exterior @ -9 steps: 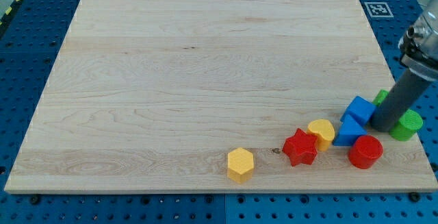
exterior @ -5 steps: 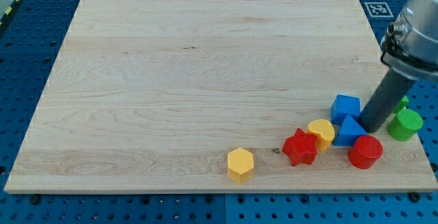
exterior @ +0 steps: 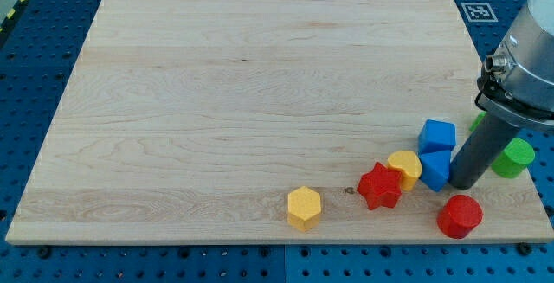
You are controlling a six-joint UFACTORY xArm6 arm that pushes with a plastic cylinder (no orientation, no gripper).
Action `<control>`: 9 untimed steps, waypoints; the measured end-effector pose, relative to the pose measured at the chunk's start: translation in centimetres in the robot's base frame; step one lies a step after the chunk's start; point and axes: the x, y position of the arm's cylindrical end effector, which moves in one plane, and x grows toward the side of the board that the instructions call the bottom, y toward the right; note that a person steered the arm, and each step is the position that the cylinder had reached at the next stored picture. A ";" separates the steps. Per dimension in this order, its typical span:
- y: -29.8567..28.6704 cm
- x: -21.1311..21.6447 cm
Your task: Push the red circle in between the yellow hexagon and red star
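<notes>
The red circle (exterior: 459, 215) lies near the board's bottom right corner. The yellow hexagon (exterior: 304, 208) sits near the bottom edge, left of the red star (exterior: 380, 186). My tip (exterior: 461, 184) is on the board just above the red circle, right beside a blue triangle-like block (exterior: 435, 169) and apart from the circle by a small gap. The red star lies well to the left of my tip.
A yellow rounded block (exterior: 405, 167) touches the red star's upper right. A blue cube (exterior: 437, 135) sits above the blue triangle. A green cylinder (exterior: 516, 157) lies right of the rod, another green block partly hidden behind it. The board's right edge (exterior: 511, 179) is close.
My tip has moved left and down beside the blue triangle. The blue blocks shifted left, and the red circle slid down toward the bottom edge.
</notes>
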 end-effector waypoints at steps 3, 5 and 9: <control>5.2 5.4; 3.6 5.9; -4.0 6.0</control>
